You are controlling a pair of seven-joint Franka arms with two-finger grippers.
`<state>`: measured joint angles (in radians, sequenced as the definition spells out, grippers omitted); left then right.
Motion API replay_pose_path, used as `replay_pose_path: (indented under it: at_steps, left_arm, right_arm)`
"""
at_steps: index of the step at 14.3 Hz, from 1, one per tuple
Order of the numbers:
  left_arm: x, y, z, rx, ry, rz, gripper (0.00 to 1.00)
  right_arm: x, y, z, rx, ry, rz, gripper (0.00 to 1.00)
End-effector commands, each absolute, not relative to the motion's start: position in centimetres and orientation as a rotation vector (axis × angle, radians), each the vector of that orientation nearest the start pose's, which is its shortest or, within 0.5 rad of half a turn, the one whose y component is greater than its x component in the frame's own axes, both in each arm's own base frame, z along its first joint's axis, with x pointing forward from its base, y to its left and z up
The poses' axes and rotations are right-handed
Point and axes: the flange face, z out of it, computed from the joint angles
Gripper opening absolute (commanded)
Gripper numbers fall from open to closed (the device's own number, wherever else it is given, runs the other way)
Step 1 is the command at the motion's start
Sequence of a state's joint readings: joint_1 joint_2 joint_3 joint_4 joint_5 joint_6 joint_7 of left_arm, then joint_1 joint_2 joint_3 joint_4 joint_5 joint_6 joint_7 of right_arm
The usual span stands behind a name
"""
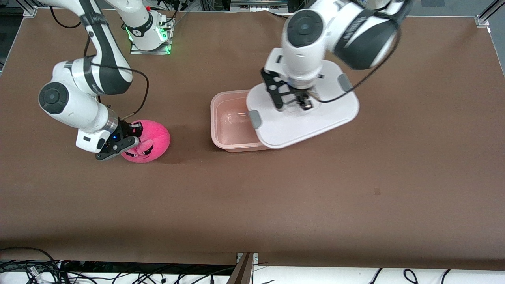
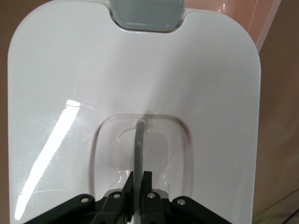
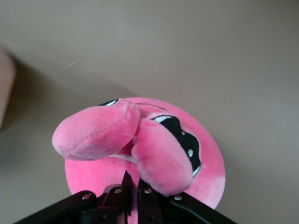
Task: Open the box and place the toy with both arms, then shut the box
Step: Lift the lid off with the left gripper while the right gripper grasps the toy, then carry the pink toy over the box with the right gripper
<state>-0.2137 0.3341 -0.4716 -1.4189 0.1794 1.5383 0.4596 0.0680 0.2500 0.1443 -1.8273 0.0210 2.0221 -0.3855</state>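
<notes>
The box's pinkish base [image 1: 229, 118] stands open mid-table. Its white lid [image 1: 315, 122], with two grey clips, hangs askew over the base's end toward the left arm. My left gripper [image 1: 298, 103] is shut on the lid's grey centre handle [image 2: 138, 144]; its fingers [image 2: 146, 179] pinch the handle over the lid [image 2: 70, 70]. The hot-pink toy [image 1: 152, 144] is at the right arm's end. My right gripper [image 1: 130, 138] is shut on the plush of the toy [image 3: 154, 154], its fingertips [image 3: 127, 182] buried in it. I cannot tell whether the toy is off the table.
The brown table top [image 1: 276, 197] lies bare between the toy and the box and toward the front camera. The right arm's base [image 1: 150, 35] stands at the table's back edge. Cables hang below the front edge [image 1: 39, 272].
</notes>
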Motion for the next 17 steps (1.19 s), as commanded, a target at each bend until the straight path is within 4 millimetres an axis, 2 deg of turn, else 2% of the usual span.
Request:
replay_pose_path:
  at_steps: [1, 4, 6, 8, 9, 13, 15, 17]
  left_arm:
    - [54.1, -28.8, 55.8, -2.621, 1.643, 0.272, 0.0]
    - [56.6, -22.0, 57.9, -2.615, 1.675, 0.298, 0.0]
    - [57.9, -18.6, 58.8, -2.571, 1.751, 0.282, 0.0]
    - [58.0, -17.7, 58.2, -2.517, 1.843, 0.328, 0.0]
    - [58.0, -17.4, 58.1, -2.514, 1.843, 0.346, 0.0]
    - [58.3, -16.4, 58.1, -2.519, 1.822, 0.352, 0.0]
    - [58.2, -16.6, 58.1, -2.524, 1.817, 0.351, 0.0]
    - [58.1, -16.9, 58.2, -2.516, 1.822, 0.351, 0.0]
  right_arm:
    - [60.0, 19.2, 45.9, -2.831, -1.249, 0.104, 0.0]
    - [57.6, 27.1, 49.3, -2.626, -1.646, 0.042, 0.0]
    - [54.7, 33.0, 50.1, -2.48, -1.883, 0.019, 0.0]
    - [50.3, 40.1, 49.4, -2.366, -2.105, 0.037, 0.0]
    - [48.8, 42.5, 48.7, -2.328, -2.183, 0.048, 0.0]
    - [46.1, 47.7, 45.7, -2.234, -2.281, 0.093, 0.0]
    - [45.4, 49.1, 44.3, -2.245, -2.285, 0.111, 0.0]
    - [45.6, 49.8, 42.2, -2.236, -2.294, 0.134, 0.0]
